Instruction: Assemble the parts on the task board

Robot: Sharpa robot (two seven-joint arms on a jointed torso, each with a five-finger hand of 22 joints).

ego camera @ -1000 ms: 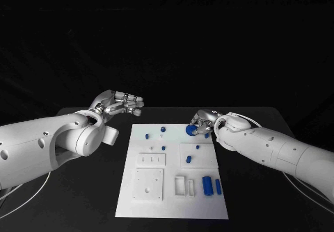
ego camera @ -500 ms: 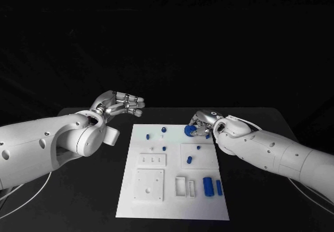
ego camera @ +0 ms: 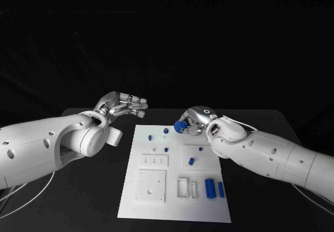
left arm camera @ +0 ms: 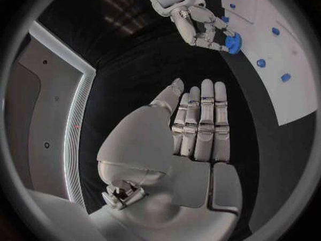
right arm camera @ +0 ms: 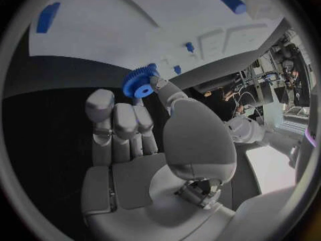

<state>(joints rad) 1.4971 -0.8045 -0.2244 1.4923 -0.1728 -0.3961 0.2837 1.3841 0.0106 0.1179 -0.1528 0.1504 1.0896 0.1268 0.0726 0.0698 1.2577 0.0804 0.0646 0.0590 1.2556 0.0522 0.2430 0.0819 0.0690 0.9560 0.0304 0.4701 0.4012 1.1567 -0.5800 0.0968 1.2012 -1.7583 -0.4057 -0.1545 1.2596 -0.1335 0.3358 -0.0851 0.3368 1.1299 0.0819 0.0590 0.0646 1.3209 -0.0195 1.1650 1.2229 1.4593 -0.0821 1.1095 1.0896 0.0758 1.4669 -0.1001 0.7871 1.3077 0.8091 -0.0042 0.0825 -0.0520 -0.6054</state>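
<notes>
The black table (ego camera: 83,193) is carrying the white board (ego camera: 177,205) in a dark room. Most blue parts (ego camera: 209,187) are lying loose, so I think lots is left. The right robot hand (ego camera: 193,121) is pinching a blue gear (ego camera: 179,126) over the board's far end. The left robot hand (ego camera: 124,105) is holding nothing, fingers loosely apart.

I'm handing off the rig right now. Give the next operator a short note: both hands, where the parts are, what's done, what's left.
Right hand pinches a blue toothed gear above the far end of the white task board.
Left hand holds nothing, fingers apart, hovering beside the board's far left corner.
Two blue cylinders lie at the near right; small blue pegs dot the far half.
Done: gear lifted. Left: seat it, then the rest.
</notes>
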